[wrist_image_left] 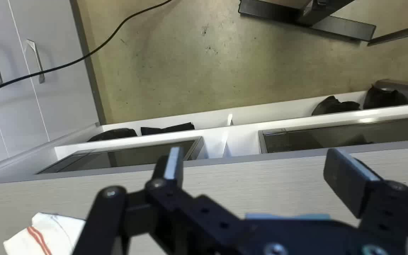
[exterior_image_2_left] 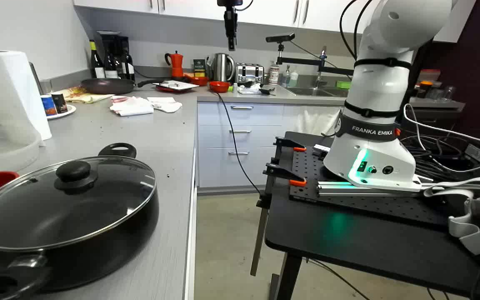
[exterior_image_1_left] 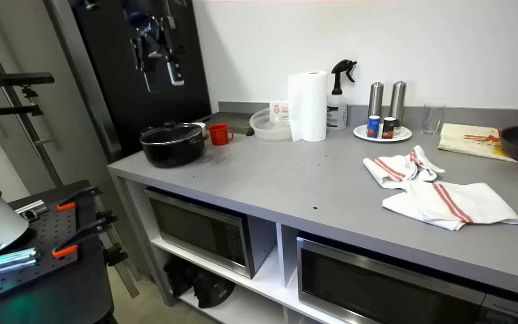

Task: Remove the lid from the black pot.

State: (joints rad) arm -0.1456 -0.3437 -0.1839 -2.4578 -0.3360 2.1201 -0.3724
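Starting from an empty, wide-spread gripper [wrist_image_left: 260, 170], best to swing high toward the black pot [exterior_image_1_left: 176, 154] near the red mug [exterior_image_1_left: 219, 134], center over the knob [exterior_image_2_left: 73, 171] of its seated glass lid [exterior_image_2_left: 69, 206], descend plumb, pinch firmly and lift level.

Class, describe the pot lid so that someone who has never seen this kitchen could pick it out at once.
Find the long grey counter, then the end with the red mug, where a black pot stands. The lid lies on that pot: unlike pot and mug, it is see-through, with a black knob on top.
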